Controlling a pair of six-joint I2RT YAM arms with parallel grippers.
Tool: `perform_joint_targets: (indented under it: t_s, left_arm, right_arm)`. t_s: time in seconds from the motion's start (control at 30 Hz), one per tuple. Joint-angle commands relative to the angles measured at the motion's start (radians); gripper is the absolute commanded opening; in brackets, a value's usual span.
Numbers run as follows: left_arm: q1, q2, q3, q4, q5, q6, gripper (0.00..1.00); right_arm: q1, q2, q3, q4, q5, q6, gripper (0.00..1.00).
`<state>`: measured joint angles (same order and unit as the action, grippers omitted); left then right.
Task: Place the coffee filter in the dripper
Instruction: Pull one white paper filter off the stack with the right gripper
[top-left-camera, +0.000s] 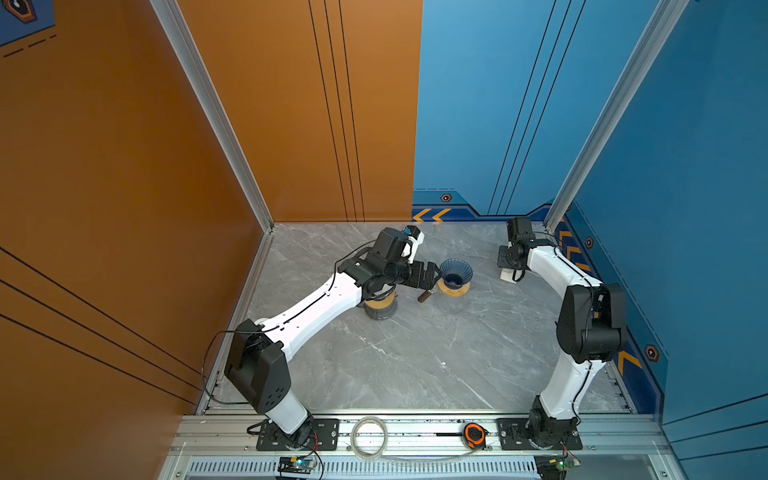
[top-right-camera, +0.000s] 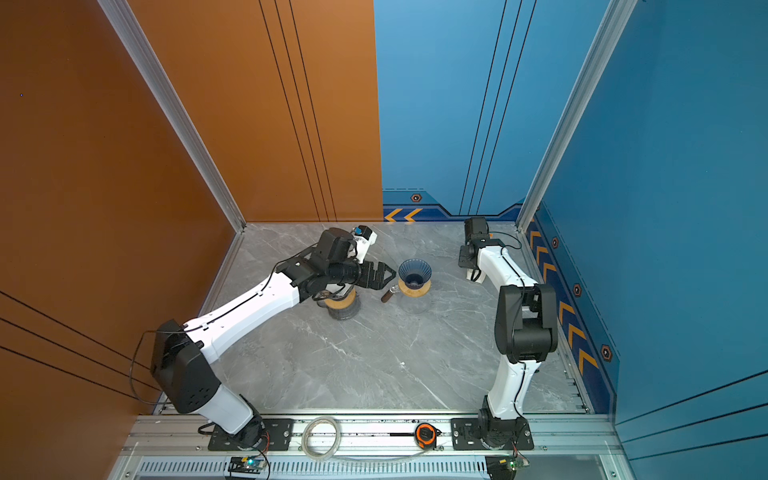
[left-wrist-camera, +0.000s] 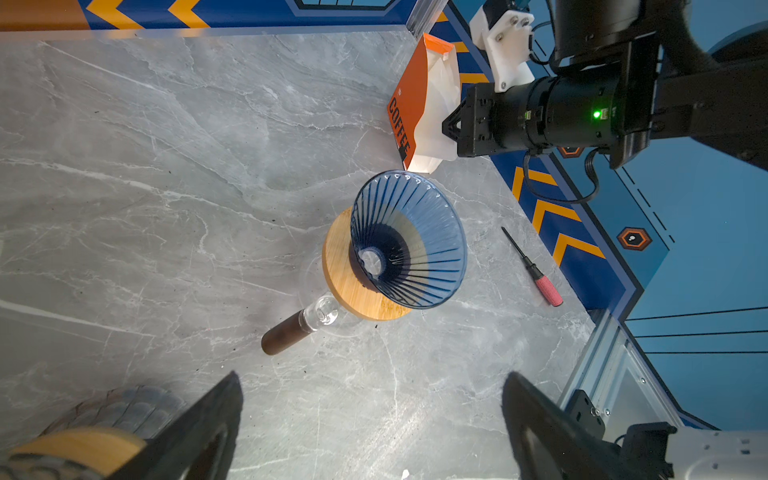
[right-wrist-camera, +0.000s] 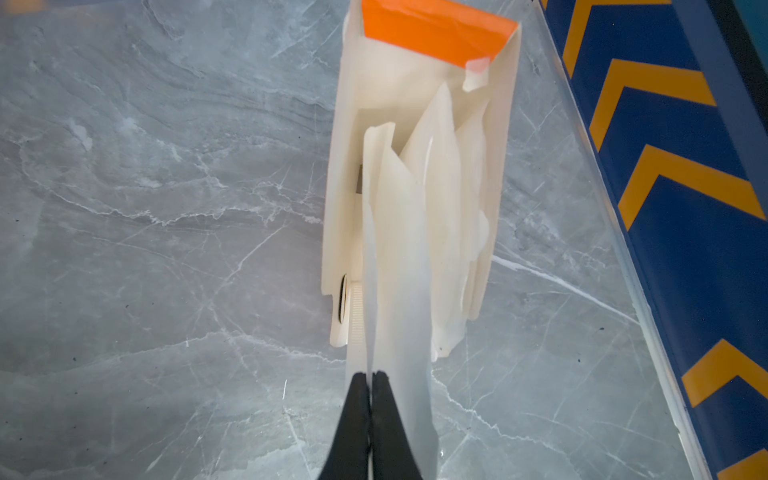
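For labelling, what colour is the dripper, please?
The dripper is ribbed translucent blue; left wrist view shows best.

The left arm (top-left-camera: 316, 305) stretches forward and low, with its jaws spread wide apart. The right arm (top-left-camera: 550, 264) stands tall and bends forward, its jaws pressed tight together.

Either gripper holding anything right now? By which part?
Right gripper pinches a coffee filter by one edge. Left gripper is open and empty.
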<state>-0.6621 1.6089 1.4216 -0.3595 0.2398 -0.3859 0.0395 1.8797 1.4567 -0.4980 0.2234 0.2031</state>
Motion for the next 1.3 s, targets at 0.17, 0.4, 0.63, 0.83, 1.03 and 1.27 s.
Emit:
perform_joint_targets:
  t_s: [0.17, 0.4, 0.63, 0.83, 1.03, 1.27]
  left_arm:
    - [-0.008, -0.001, 0.018, -0.018, 0.027, -0.002, 0.98]
    - [-0.009, 0.010, 0.024, -0.018, 0.028, -0.002, 0.98]
    - [-0.010, 0.017, 0.025, -0.018, 0.029, -0.004, 0.98]
    - [-0.009, 0.017, 0.022, -0.018, 0.026, -0.005, 0.98]
    - [-0.008, 0.017, 0.022, -0.018, 0.024, -0.007, 0.98]
    - [-0.008, 0.018, 0.024, -0.021, 0.022, -0.007, 0.98]
  right_arm:
    - [-0.009, -0.012, -0.012, -0.045, 0.028, 0.012, 0.00]
    - [-0.019, 0.017, -0.006, -0.044, 0.012, 0.021, 0.01]
    - [-0.027, 0.047, 0.016, -0.044, 0.015, 0.021, 0.06]
    - [-0.030, 0.072, 0.037, -0.044, 0.014, 0.020, 0.12]
    - [-0.033, 0.092, 0.048, -0.043, 0.012, 0.022, 0.16]
    - [-0.036, 0.106, 0.065, -0.037, 0.019, 0.017, 0.03]
